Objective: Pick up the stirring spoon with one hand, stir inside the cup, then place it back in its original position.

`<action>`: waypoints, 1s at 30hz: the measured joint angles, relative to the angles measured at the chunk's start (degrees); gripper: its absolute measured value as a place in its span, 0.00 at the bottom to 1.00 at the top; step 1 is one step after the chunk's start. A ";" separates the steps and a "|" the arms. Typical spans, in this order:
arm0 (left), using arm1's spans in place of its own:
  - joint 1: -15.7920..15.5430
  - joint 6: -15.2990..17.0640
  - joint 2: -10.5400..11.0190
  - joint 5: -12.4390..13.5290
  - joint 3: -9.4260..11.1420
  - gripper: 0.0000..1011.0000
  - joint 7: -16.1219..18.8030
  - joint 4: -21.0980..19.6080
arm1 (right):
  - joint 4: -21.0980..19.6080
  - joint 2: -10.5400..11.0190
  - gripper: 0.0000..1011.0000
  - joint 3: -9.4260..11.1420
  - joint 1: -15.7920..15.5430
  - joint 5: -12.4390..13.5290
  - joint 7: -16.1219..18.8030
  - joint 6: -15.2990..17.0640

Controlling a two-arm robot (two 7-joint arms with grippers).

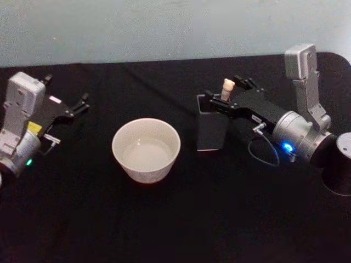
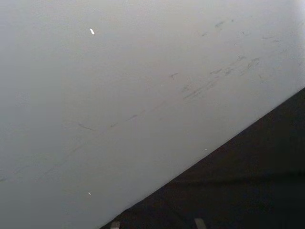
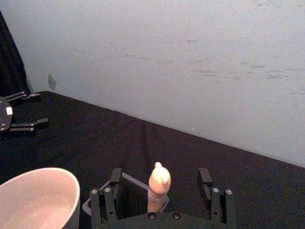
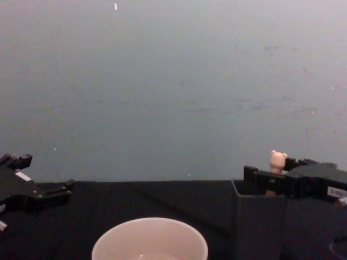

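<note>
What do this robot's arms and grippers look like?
Both arms are silver-grey metal with boxy wrist housings, ending in black grippers with slim fingers. Behind the left gripper sit a yellow sticker and a green light; behind the right gripper, a blue light and a looping black cable.

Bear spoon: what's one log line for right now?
stirring spoon: upright in dark grey holder | right gripper: open, straddling handle | left gripper: open, parked left | cup: standing free
</note>
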 joint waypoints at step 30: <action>0.00 0.00 0.00 0.00 0.00 0.99 0.00 0.00 | -0.19 0.13 0.20 0.09 -0.09 0.39 0.00 -0.05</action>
